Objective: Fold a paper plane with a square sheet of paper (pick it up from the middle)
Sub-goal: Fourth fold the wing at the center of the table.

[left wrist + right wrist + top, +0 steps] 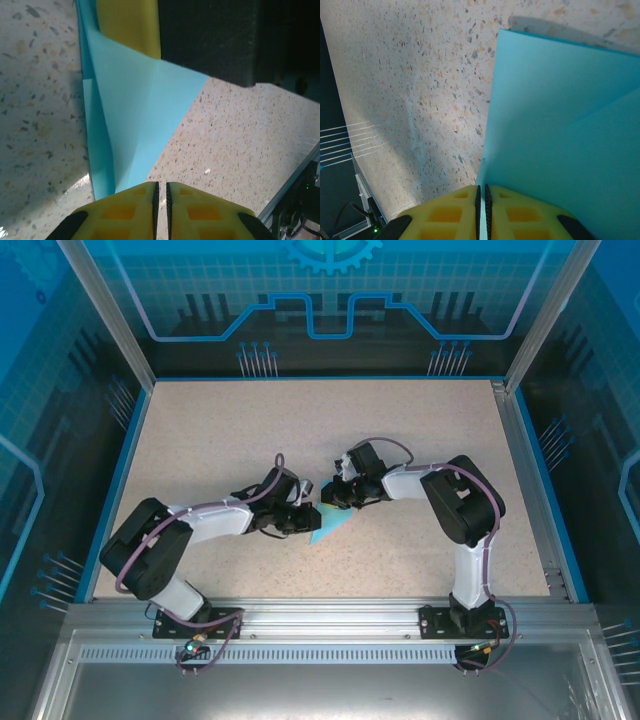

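Observation:
The light-blue sheet of paper (pixel 331 527) lies folded into a pointed shape at the table's middle, between the two grippers. In the left wrist view the paper (pixel 140 115) shows a long crease and layered flaps. My left gripper (pixel 161 192) is slightly open; its left finger rests over the paper's near tip and bare table shows in the slit. My right gripper (pixel 481 194) is slightly open at the paper (pixel 560 125), whose left edge runs into its jaws. One yellow finger (pixel 131 25) of the right gripper sits at the paper's far end. From above, the left gripper (pixel 303 513) and right gripper (pixel 336 498) nearly meet.
The speckled tabletop (pixel 230 430) is bounded by a blue rim (pixel 118 470) and glass walls. An aluminium rail (pixel 330 615) carrying both arm bases runs along the near edge.

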`<state>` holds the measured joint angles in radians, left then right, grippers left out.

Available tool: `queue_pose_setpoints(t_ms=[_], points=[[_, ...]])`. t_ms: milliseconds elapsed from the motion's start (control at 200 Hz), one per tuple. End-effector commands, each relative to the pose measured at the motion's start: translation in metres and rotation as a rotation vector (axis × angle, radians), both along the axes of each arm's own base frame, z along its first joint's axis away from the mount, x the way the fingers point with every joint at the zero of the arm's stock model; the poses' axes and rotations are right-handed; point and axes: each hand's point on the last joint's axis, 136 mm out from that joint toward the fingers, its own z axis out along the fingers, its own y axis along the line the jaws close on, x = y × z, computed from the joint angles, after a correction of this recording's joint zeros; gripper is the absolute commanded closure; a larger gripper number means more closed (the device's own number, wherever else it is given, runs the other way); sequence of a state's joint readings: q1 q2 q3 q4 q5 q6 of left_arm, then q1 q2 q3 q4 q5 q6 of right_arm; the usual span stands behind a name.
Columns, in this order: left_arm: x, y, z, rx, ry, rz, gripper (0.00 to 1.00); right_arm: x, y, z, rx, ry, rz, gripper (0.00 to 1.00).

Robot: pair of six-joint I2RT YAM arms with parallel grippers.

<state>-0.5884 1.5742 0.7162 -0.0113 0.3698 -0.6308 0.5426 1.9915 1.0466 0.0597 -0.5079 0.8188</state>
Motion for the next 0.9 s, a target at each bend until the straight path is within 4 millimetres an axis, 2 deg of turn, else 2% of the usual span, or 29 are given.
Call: queue_pose_setpoints(t_ms=[0,895], points=[[0.009,-0.007,0.002,-0.014,-0.004,0.014,0.84,-0.024,-0.039,-0.061,-0.199,0.144,-0.045,0.86],[0.036,-0.012,-0.003,0.010,-0.043,0.064,0.87,-0.023,-0.040,-0.059,-0.198,0.143,-0.047,0.86]])
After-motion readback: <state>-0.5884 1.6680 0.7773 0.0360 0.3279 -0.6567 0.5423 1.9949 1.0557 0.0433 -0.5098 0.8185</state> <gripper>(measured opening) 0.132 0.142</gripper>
